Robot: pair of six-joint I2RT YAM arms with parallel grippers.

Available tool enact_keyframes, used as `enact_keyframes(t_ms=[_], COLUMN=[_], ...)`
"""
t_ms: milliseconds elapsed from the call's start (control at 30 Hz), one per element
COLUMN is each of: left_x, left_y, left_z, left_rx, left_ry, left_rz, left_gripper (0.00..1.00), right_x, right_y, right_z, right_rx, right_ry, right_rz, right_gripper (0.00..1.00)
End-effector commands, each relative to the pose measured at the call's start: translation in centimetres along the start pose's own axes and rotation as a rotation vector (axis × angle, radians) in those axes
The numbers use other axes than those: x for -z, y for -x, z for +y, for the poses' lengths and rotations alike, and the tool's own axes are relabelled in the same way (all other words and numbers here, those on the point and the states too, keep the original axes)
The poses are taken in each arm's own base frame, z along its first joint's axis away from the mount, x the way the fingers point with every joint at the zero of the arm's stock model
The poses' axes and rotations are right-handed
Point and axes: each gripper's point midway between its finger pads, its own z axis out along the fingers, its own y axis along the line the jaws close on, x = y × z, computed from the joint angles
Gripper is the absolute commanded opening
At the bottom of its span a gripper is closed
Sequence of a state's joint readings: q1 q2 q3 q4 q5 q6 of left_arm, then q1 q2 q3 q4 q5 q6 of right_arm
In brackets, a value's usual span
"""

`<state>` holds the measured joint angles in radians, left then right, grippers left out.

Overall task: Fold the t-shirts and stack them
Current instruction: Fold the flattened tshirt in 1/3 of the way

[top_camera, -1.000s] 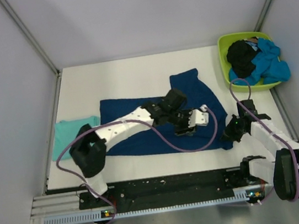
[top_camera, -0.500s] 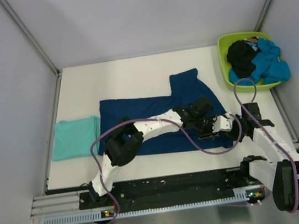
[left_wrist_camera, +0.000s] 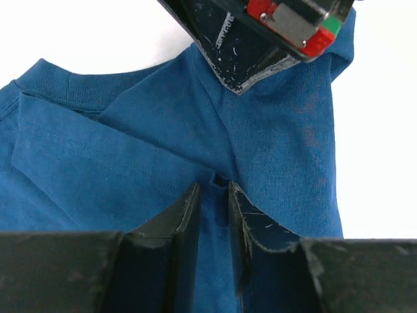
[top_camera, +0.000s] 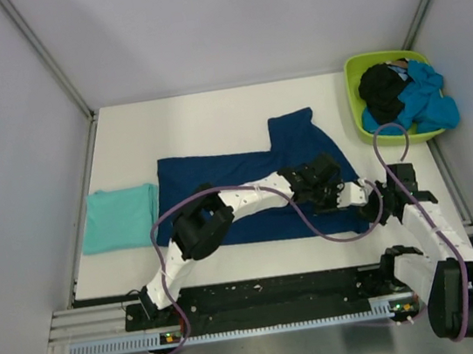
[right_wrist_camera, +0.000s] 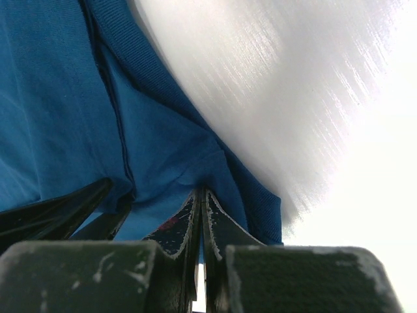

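A dark navy t-shirt (top_camera: 219, 175) lies spread on the white table (top_camera: 202, 120). My left arm reaches across it, and my left gripper (top_camera: 359, 196) is at the shirt's right front corner. In the left wrist view the left gripper (left_wrist_camera: 214, 190) has its jaws part open around a ridge of the shirt's cloth (left_wrist_camera: 130, 143). My right gripper (top_camera: 379, 210) is right beside it; in the right wrist view the right gripper (right_wrist_camera: 201, 194) is shut on the shirt's hemmed edge (right_wrist_camera: 65, 98). The right gripper also shows in the left wrist view (left_wrist_camera: 260, 39). A folded light teal t-shirt (top_camera: 119, 216) lies at the left.
A lime-green tub (top_camera: 356, 103) at the back right holds a black t-shirt (top_camera: 380, 91) and a bright blue t-shirt (top_camera: 424, 102). Grey walls close the table at the back and sides. The arm bases sit on the rail (top_camera: 271, 295) at the near edge.
My left arm has swung right across the navy shirt to its right front corner, next to the right gripper. The right gripper has shifted slightly to the right.
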<state>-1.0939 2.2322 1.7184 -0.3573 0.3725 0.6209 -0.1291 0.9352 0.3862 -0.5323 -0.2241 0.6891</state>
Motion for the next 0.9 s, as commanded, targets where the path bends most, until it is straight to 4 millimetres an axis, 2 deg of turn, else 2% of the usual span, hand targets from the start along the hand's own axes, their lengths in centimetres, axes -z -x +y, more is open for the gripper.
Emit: enact_keyframes(t_ms=[0, 67, 133, 200, 333, 433, 533, 667, 867], left_x=[1.2, 1.5, 1.6, 1.5, 2.4, 4.3, 6.5, 7.8, 10.3], left_y=[1.8, 2.2, 2.2, 1.9, 2.3, 2.4, 1.4, -0.4, -4.6], left_z=[0.1, 0.0, 0.4, 0.9, 2.3, 5.9, 9.6, 11.9, 15.4], left_rx=[-0.046, -0.048, -0.059, -0.061, 0.001, 0.084, 0.191, 0.307, 0.500], left_ry=[-0.021, -0.029, -0.014, 0.013, 0.091, 0.234, 0.378, 0.479, 0.607], left_rz=[-0.030, -0.038, -0.036, -0.023, -0.002, -0.016, -0.025, -0.024, 0.000], left_gripper=[0.31, 0.33, 0.27, 0.00, 0.00, 0.00, 0.00, 0.00, 0.00], right_x=[0.0, -0.1, -0.1, -0.1, -0.1, -0.3, -0.5, -0.6, -0.6], right_y=[-0.1, -0.2, -0.2, -0.1, -0.2, -0.2, -0.1, -0.3, -0.3], right_z=[-0.2, -0.3, -0.3, -0.2, -0.4, -0.7, -0.7, -0.9, -0.9], right_rx=[0.015, 0.013, 0.015, 0.019, 0.013, 0.005, 0.004, 0.002, 0.000], right_ry=[0.008, 0.002, 0.001, 0.002, -0.001, -0.018, -0.028, -0.036, -0.037], right_rz=[0.002, 0.009, 0.010, 0.007, 0.006, 0.008, 0.017, 0.030, 0.029], right_gripper=[0.00, 0.00, 0.00, 0.00, 0.00, 0.00, 0.00, 0.00, 0.00])
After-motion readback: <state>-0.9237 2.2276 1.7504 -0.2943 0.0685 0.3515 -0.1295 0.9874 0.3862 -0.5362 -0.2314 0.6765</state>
